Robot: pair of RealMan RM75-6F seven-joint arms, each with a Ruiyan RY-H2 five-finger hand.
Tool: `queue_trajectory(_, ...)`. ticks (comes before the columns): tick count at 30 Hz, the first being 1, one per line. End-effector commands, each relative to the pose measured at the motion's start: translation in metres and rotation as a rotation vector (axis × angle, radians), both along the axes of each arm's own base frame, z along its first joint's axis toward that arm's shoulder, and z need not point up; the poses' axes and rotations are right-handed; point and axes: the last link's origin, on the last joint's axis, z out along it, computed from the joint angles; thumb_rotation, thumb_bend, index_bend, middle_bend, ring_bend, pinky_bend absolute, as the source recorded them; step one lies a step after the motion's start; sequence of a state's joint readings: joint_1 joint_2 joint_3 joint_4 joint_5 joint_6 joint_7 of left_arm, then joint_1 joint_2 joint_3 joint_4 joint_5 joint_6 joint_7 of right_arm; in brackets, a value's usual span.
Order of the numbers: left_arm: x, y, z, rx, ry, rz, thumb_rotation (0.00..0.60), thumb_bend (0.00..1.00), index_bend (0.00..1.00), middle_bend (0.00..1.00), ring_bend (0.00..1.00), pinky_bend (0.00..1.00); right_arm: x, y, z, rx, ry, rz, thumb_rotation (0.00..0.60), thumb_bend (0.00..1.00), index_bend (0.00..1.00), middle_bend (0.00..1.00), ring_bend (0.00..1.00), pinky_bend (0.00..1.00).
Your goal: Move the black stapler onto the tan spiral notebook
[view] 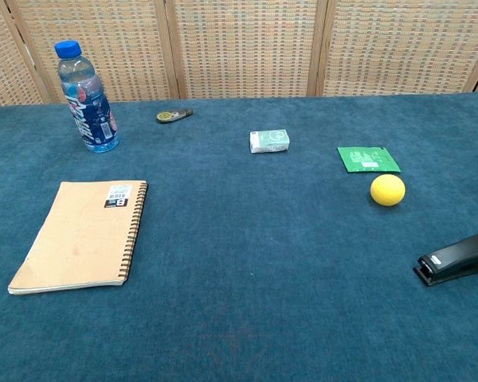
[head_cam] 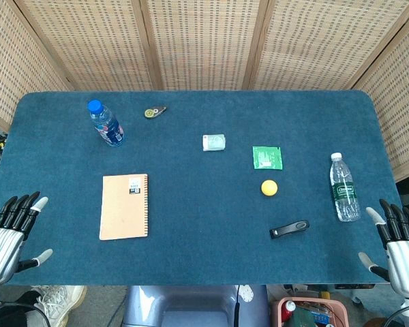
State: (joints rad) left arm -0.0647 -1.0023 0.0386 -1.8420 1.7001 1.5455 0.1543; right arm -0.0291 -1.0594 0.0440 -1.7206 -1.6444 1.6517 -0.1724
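The black stapler [head_cam: 289,229] lies flat near the table's front right; the chest view shows the stapler [view: 457,259] at its right edge. The tan spiral notebook [head_cam: 124,206] lies closed at the front left, its coil on the right side, also seen as the notebook [view: 81,234] in the chest view. My left hand [head_cam: 10,235] hovers off the table's front left corner, fingers apart and empty. My right hand [head_cam: 395,242] hangs off the front right corner, fingers spread, holding nothing, well right of the stapler. Neither hand shows in the chest view.
A blue-capped bottle [head_cam: 105,123] stands at the back left. A clear bottle [head_cam: 343,187] lies on its side right of the stapler. A yellow ball [head_cam: 269,187], green packet [head_cam: 266,157], small white pack [head_cam: 214,142] and tape dispenser [head_cam: 154,111] dot the blue table [head_cam: 191,259].
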Motion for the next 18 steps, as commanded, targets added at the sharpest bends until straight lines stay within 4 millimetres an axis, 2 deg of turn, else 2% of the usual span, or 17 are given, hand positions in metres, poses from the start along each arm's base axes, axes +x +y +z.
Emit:
queue_trajectory(1,0.000,0.000,0.000,-0.003,-0.002,0.001,0.600,0.00,0.00,0.00,0.00,0.00,0.001,0.000,0.000,-0.005,-0.005,0.009,0.600,0.00,0.00,0.00,0.00,0.00)
queue_trajectory(6,-0.001,0.001,0.000,-0.008,-0.002,0.012,0.600,0.00,0.00,0.00,0.00,0.00,0.003,-0.003,-0.009,0.071,-0.079,0.033,0.600,0.00,0.00,0.00,0.00,0.00)
queue_trajectory(9,-0.003,0.002,0.000,-0.005,0.000,0.024,0.600,0.00,0.00,0.00,0.00,0.00,0.005,-0.013,-0.018,0.124,-0.051,0.082,0.600,0.00,0.00,0.00,0.00,0.00)
queue_trajectory(11,-0.003,0.005,0.000,-0.001,0.001,0.030,0.600,0.00,0.00,0.00,0.00,0.00,0.007,-0.021,-0.029,0.178,-0.024,0.122,0.600,0.00,0.00,0.00,0.00,0.00)
queue_trajectory(18,-0.006,0.020,-0.007,-0.038,0.030,0.059,0.600,0.00,0.00,0.00,0.00,0.00,0.015,-0.067,-0.084,0.430,0.121,0.270,0.600,0.00,0.00,0.00,0.00,0.00)
